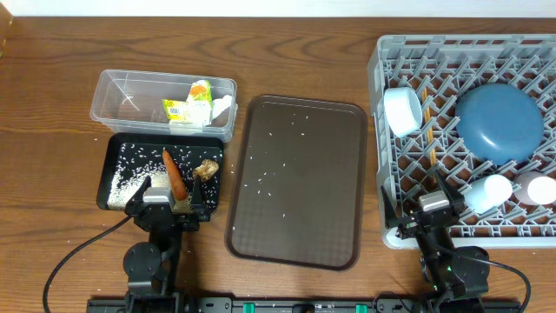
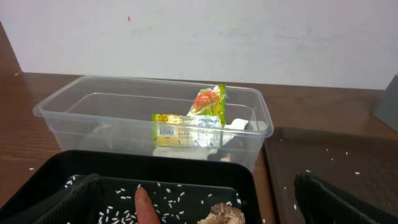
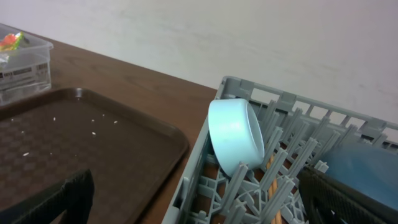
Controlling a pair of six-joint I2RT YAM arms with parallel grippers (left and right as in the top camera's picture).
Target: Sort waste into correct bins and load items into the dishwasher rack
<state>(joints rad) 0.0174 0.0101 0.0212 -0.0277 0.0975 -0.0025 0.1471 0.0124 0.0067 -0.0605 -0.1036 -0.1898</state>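
Note:
The clear tub (image 1: 117, 96) holds a yellow-green packet (image 1: 188, 109) and a white tissue (image 1: 222, 108); the packet (image 2: 198, 118) and tissue (image 2: 235, 124) also show in the left wrist view. The black tray (image 1: 198, 149) holds the carrot (image 1: 174, 172), brown scraps (image 1: 206, 169) and rice (image 1: 130, 169). My left gripper (image 1: 167, 205) is open and empty over the tray's near edge, astride the carrot's near end. The grey rack (image 1: 460, 40) holds the white bowl (image 1: 402, 111), blue plate (image 1: 498, 122), chopsticks (image 1: 432, 135) and two pale cups (image 1: 495, 191). My right gripper (image 1: 432, 213) is open and empty over the rack's near left corner.
The large brown serving tray (image 1: 304, 217) lies between the bins and the rack, with scattered rice grains (image 1: 269, 178) on it. A few grains lie on the wood beside the black tray. The table's back edge meets a white wall.

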